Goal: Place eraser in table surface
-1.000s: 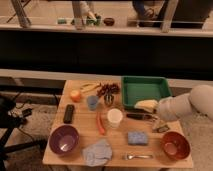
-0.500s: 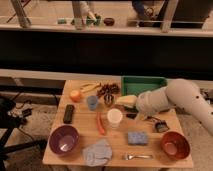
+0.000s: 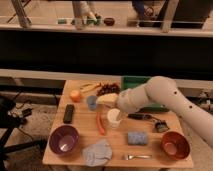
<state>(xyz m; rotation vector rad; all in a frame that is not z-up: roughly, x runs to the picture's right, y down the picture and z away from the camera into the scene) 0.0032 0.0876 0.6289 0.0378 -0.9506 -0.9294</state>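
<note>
— What takes up most room?
— The tan surface (image 3: pixel 82 129), then the white arm (image 3: pixel 160 95) stretched over it from the right, past the green tray (image 3: pixel 131 80).
— And the eraser (image 3: pixel 69 113)?
— Flat on the surface's left side, just behind the purple bowl (image 3: pixel 63 139).
— The end effector (image 3: pixel 103 99)?
— Beside what seems a small blue cup (image 3: pixel 91 102), apart from the eraser; it is spread wide.

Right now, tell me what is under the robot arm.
The arm covers most of the green tray; its contents cannot be seen. The gripper is by the blue cup, away from the eraser on the table surface.
</note>
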